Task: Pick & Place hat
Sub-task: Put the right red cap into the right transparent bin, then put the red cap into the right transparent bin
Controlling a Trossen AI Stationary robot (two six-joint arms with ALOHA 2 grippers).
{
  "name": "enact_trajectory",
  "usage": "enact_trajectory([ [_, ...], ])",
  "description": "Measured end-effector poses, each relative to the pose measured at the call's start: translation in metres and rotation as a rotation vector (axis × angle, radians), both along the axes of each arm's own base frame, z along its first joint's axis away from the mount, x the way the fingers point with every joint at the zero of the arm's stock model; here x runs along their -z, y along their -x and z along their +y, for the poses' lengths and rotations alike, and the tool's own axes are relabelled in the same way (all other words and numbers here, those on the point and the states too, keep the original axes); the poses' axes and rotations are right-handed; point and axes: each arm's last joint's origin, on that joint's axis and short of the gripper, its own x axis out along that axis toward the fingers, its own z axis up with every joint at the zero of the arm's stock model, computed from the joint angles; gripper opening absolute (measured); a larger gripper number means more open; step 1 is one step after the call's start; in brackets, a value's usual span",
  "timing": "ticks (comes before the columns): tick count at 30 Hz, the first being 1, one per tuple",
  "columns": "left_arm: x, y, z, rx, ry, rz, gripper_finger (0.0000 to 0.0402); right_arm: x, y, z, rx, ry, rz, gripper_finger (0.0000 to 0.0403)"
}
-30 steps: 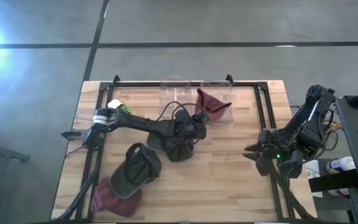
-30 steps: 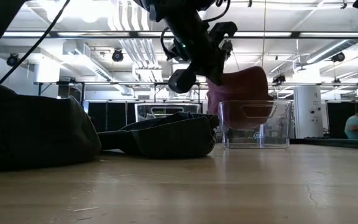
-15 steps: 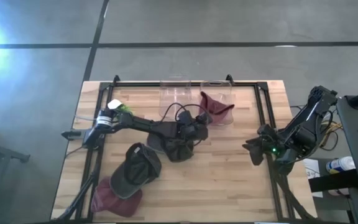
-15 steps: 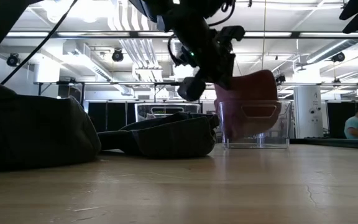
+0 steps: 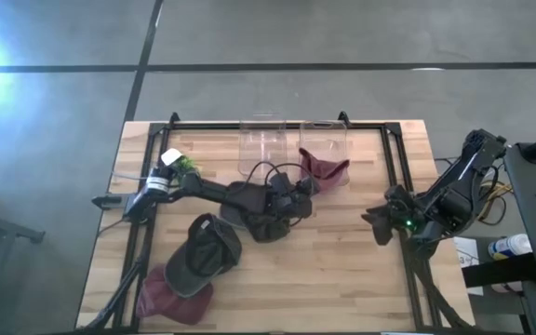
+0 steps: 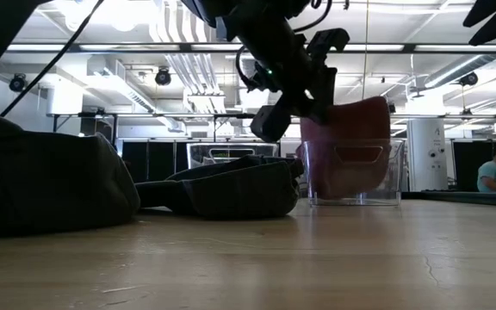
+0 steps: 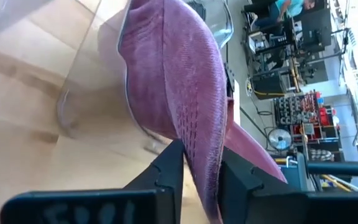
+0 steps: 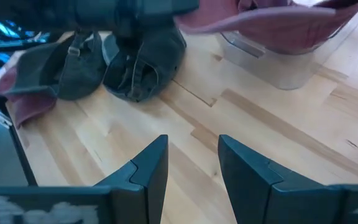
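The left gripper is opening its jaws to let go of a soft dark-red hat. The hat hangs partly inside a clear box. The right gripper waits with jaws open.

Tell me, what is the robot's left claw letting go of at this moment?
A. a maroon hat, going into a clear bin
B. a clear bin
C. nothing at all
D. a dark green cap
A: the left gripper is letting go of the maroon hat's edge, and the hat hangs partly inside the clear bin.
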Motion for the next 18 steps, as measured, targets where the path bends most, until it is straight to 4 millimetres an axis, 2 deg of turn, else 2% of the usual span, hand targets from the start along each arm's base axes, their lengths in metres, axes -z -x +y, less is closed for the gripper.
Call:
enact_trajectory([
  [4,0.000,0.000,-0.003,0.014,-0.013,0.015,0.0104,-0.002,-0.004,0.000,0.000,0.007,-0.030,0.0141],
  [10,-0.001,0.000,-0.009,0.089,-0.028,0.052,0.0136,-0.002,-0.006,-0.001,-0.017,0.034,-0.024,0.0170],
  [14,-0.008,-0.001,-0.025,0.244,-0.075,0.113,0.0139,-0.002,-0.005,-0.001,-0.022,0.035,-0.017,0.0186],
  [18,-0.022,0.003,-0.049,0.371,-0.210,0.182,0.0139,-0.001,-0.005,0.000,-0.029,0.027,-0.008,0.0196],
])
